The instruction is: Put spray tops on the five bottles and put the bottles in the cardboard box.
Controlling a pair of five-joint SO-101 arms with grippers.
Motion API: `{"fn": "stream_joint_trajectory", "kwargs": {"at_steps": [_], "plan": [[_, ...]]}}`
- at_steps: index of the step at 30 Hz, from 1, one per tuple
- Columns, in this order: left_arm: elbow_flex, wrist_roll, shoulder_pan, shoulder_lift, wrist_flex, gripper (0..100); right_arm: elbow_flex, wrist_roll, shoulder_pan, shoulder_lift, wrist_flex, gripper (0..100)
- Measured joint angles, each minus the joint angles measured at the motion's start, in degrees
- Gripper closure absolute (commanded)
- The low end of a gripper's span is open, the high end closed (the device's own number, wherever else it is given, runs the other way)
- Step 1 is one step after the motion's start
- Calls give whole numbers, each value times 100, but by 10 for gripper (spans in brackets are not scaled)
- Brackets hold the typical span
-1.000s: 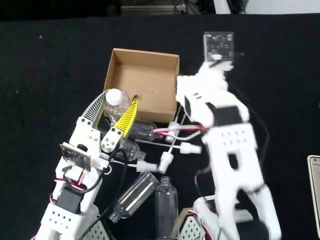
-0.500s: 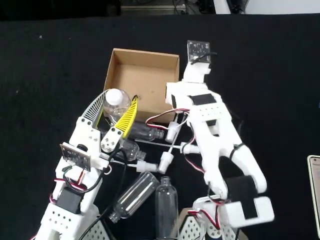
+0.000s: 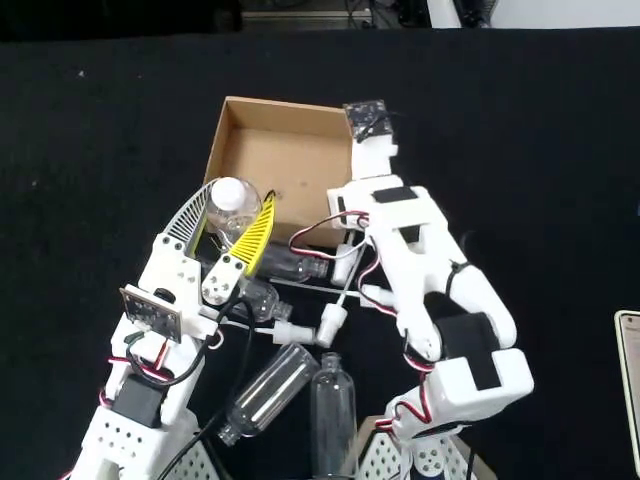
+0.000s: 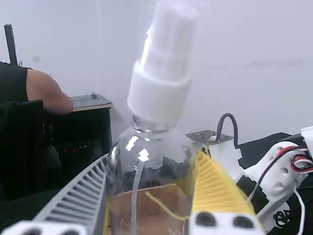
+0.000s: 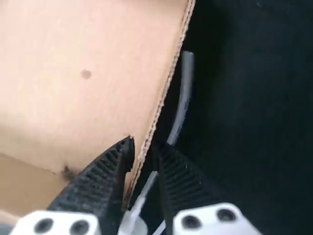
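My left gripper [image 3: 238, 195] is shut on a clear bottle [image 3: 232, 203] with a white spray top [image 4: 164, 73] on it, held upright at the front-left wall of the cardboard box [image 3: 290, 170]. Grey and yellow fingers [image 4: 215, 188] press against the bottle [image 4: 151, 166] from both sides. The right arm [image 3: 400, 225] reaches down at the box's right wall. Its gripper [image 5: 143, 145] is closing, all but shut, straddling the wall's edge of the box [image 5: 73, 73], with a thin white tube [image 5: 182, 98] lying just outside the wall.
Two uncapped bottles [image 3: 265, 390] [image 3: 333, 410] lie near the front edge; two more [image 3: 285, 263] [image 3: 258, 298] lie below the box. Loose spray tops [image 3: 331, 321] [image 3: 290, 331] with long tubes lie between the arms. A flat device [image 3: 628, 360] sits at the far right.
The right arm has swung left and lowered its gripper to the box's right wall. The left arm and its bottle have stayed still.
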Motion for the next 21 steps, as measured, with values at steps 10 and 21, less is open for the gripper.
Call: {"fn": "stream_joint_trajectory", "kwargs": {"at_steps": [10, 21], "plan": [[0, 0, 0, 0, 0, 942, -53, 1653, 0, 0, 44, 988], [0, 0, 0, 0, 0, 942, -246, 1934, 0, 0, 237, 986]]}}
